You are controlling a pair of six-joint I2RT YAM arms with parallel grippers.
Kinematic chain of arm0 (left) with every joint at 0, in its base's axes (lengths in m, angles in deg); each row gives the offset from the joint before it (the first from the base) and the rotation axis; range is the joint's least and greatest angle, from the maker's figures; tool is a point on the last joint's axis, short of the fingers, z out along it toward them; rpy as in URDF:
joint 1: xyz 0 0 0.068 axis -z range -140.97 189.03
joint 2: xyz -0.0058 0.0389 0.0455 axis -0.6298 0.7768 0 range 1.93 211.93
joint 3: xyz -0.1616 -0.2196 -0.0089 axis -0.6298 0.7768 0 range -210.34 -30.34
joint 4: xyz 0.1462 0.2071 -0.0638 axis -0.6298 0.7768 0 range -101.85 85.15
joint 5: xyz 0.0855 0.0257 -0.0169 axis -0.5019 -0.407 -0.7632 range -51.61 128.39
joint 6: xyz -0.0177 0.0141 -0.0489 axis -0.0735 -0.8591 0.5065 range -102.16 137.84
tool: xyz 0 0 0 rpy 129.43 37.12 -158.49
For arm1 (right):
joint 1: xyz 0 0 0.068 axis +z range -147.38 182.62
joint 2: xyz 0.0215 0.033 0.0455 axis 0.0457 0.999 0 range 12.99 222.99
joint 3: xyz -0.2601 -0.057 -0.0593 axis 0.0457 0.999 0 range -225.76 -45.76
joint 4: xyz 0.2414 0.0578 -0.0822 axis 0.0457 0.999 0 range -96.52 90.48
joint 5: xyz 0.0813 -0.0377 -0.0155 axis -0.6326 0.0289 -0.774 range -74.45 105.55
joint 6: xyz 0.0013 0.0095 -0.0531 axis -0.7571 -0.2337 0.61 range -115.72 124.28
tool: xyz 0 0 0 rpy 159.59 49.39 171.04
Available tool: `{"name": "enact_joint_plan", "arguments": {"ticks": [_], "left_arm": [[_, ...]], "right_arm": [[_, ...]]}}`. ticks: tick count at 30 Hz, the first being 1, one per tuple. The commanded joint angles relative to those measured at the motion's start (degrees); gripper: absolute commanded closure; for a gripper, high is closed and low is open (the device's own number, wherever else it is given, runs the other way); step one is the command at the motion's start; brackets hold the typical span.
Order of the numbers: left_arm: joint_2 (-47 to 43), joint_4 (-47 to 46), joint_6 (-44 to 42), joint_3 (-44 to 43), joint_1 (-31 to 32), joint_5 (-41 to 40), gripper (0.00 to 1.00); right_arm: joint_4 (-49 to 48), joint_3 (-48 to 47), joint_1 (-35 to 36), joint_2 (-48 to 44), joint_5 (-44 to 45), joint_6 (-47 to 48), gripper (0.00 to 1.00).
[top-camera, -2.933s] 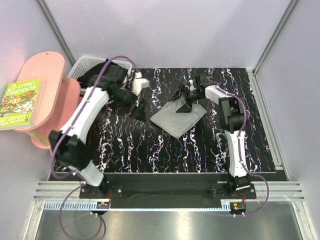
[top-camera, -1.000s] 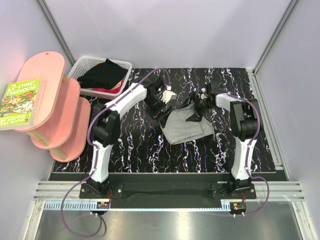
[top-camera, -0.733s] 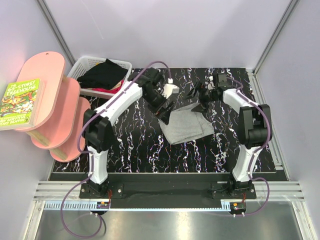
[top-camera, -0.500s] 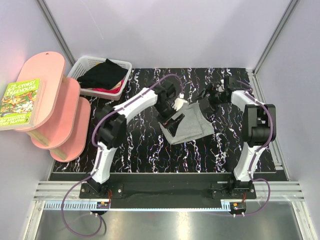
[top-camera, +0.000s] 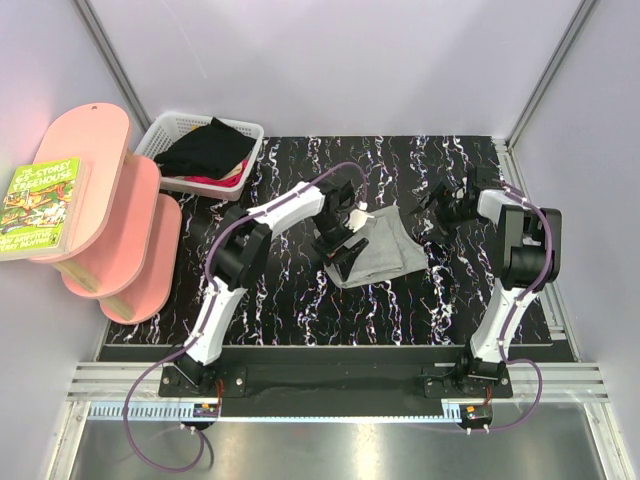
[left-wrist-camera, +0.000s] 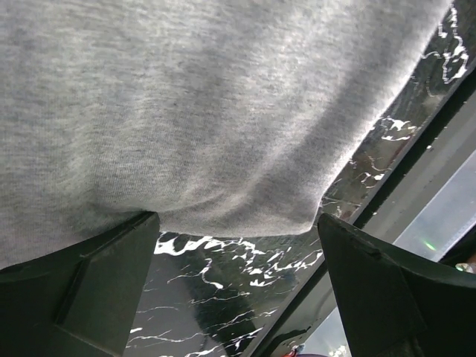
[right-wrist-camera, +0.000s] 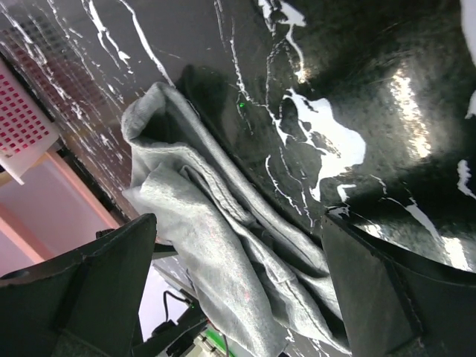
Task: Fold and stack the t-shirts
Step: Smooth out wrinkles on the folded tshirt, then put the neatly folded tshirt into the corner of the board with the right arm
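A: Where's the grey t-shirt (top-camera: 385,252)?
B: Folded, in the middle of the table (top-camera: 290,295). The left arm is stretched far out, left gripper (top-camera: 345,245) splayed wide over its left edge.
A: And the right gripper (top-camera: 437,207)?
B: Just right of it, fingers wide, pointing at it.

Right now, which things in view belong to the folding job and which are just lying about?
Job: grey t-shirt; black t-shirt, heaped in the white basket; the basket itself.
Lying about: pink shelf; book on top of it.
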Motion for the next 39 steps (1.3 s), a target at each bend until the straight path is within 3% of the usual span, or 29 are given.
{"name": "enact_joint_plan", "arguments": {"ticks": [1,8,15,26,28,29,31,32,37,39], "left_arm": [[1.73,-2.6,-2.58,-1.5,-2.14,-7.25,0.01],[-0.99,-2.42,-1.61,-3.43,-1.35,-5.14,0.01],[-2.05,-2.42,-1.78,-1.85,-0.65,-5.84,0.01],[-4.42,-3.03,-1.79,0.17,-0.47,-5.49,0.01],[-5.04,-3.39,-1.78,1.05,-0.56,-5.58,0.01],[-5.22,-3.47,-1.79,1.22,-0.56,-5.66,0.01],[-5.74,-3.65,-1.87,1.75,-0.56,-5.75,0.01],[-5.75,-3.74,-1.87,1.93,-0.47,-5.93,0.01],[-7.76,-4.0,-2.22,3.07,-0.64,-5.93,0.01],[-8.47,-3.91,-2.31,3.25,-0.73,-6.54,0.01]], "right_arm": [[-1.21,3.02,0.33,2.64,-0.47,1.76,0.0],[-5.69,7.85,3.65,4.31,-6.54,1.15,0.0],[-7.28,12.25,11.13,0.97,-6.19,0.19,0.0],[-11.85,16.91,13.69,0.62,-6.37,-2.37,0.03],[-11.94,16.74,13.69,0.88,-6.37,-2.37,0.12],[-11.85,16.56,13.69,1.4,-6.54,-2.37,0.32],[-11.85,15.95,13.6,1.93,-6.81,-2.54,0.6],[-11.76,15.86,13.69,2.29,-6.81,-2.63,0.81],[-11.41,14.46,13.69,2.82,-7.6,-2.54,0.86],[-10.97,13.66,13.69,2.38,-6.55,-2.72,1.0]]}}
